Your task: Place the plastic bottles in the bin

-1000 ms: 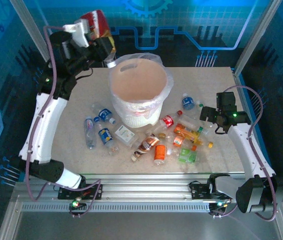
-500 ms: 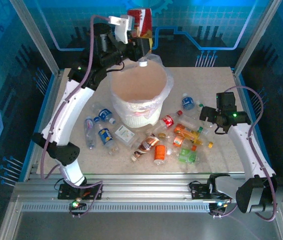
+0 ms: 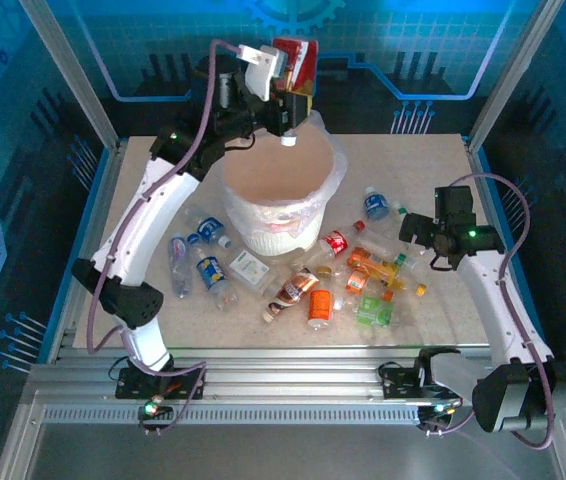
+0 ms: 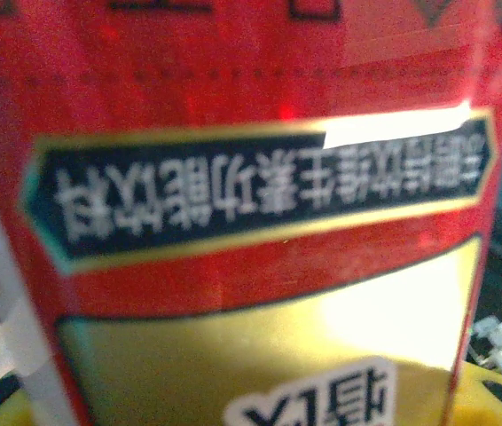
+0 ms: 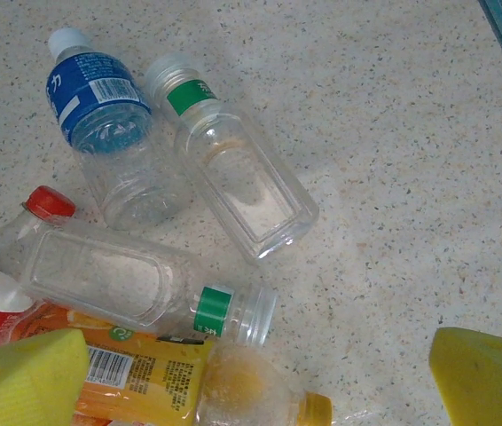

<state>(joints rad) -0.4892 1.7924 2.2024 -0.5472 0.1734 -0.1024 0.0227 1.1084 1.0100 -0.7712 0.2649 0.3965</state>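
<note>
nearest the arm bases, bottles (image 3: pixel 210 270) lie on their sides on the table (image 3: pixel 423 160). an orange bottle (image 3: pixel 319 308), a green bottle (image 3: pixel 373 312) and a brown bottle (image 3: pixel 291 290) are in front of the bin (image 3: pixel 263 222), with a few more off to its left. the right gripper (image 3: pixel 415 234) hovers over the pile to the bin's right, jaws spread wide and holding nothing. from its wrist, the yellow pads (image 5: pixel 22 371) frame a blue bottle (image 5: pixel 100 115), two clear bottles (image 5: pixel 238 182) with green bands and an orange-labelled bottle (image 5: pixel 140 382). farther back, the left gripper (image 3: pixel 285 102) hangs over the bin's far rim, jaws pinching a red bottle (image 3: pixel 297 62), held cap down above the opening. the left wrist sees its red and gold label (image 4: pixel 233 177) up close.
</note>
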